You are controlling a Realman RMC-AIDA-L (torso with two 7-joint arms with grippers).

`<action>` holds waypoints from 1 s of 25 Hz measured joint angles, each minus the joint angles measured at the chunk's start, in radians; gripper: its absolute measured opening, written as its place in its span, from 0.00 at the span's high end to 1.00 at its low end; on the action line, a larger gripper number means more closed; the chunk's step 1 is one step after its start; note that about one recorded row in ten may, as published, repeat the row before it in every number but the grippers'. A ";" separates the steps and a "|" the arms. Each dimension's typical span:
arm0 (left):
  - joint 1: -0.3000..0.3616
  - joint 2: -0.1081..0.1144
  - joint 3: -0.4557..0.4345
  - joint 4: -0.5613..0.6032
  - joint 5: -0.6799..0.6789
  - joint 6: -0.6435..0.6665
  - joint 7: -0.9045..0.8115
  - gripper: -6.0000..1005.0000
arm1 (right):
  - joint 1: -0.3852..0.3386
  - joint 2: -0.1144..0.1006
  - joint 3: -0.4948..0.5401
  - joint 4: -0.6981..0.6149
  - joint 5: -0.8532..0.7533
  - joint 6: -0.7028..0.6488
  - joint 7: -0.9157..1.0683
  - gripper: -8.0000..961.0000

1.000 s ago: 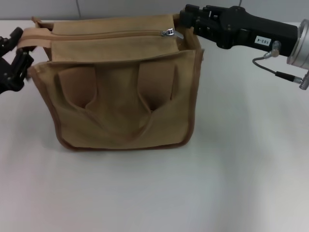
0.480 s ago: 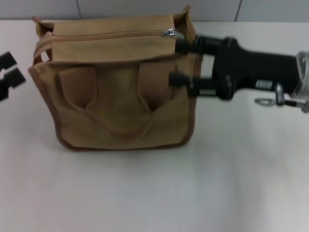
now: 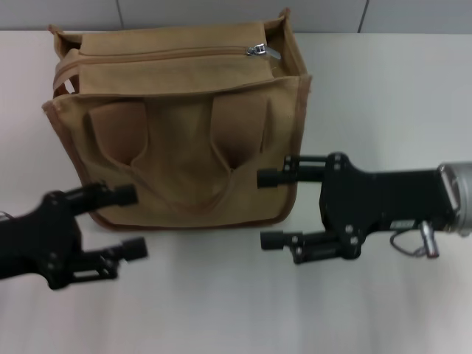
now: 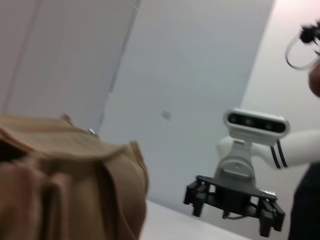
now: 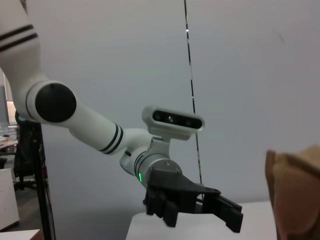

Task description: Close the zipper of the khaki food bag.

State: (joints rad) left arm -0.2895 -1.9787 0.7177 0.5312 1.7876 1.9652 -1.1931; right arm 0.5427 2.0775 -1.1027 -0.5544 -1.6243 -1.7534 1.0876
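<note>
The khaki food bag (image 3: 184,140) stands upright at the back middle of the table, its two handle straps on the front face. The zipper (image 3: 162,54) runs across the top panel, and its silver pull tab (image 3: 257,50) lies near the right end. My left gripper (image 3: 127,223) is open and empty, low in front of the bag's lower left corner. My right gripper (image 3: 268,209) is open and empty beside the bag's lower right corner. The left wrist view shows the bag (image 4: 75,180) and the right gripper (image 4: 232,202). The right wrist view shows the left gripper (image 5: 192,202).
The white table (image 3: 221,302) stretches in front of the bag and to its right. A grey wall (image 3: 221,11) runs close behind the bag. The bag's edge (image 5: 295,195) shows in the right wrist view.
Both arms have left the ends of the bag's top and swung down toward the front. The left gripper has let go of the left end. The pull tab has stayed near the right end.
</note>
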 joint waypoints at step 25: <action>-0.049 -0.023 0.012 -0.089 0.147 -0.056 0.132 0.17 | 0.008 0.004 -0.003 0.206 -0.034 0.089 -0.161 0.21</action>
State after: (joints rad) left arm -0.3390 -2.0013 0.7302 0.4417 1.9344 1.9088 -1.0613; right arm 0.5505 2.0816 -1.1060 -0.3482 -1.6582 -1.6642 0.9265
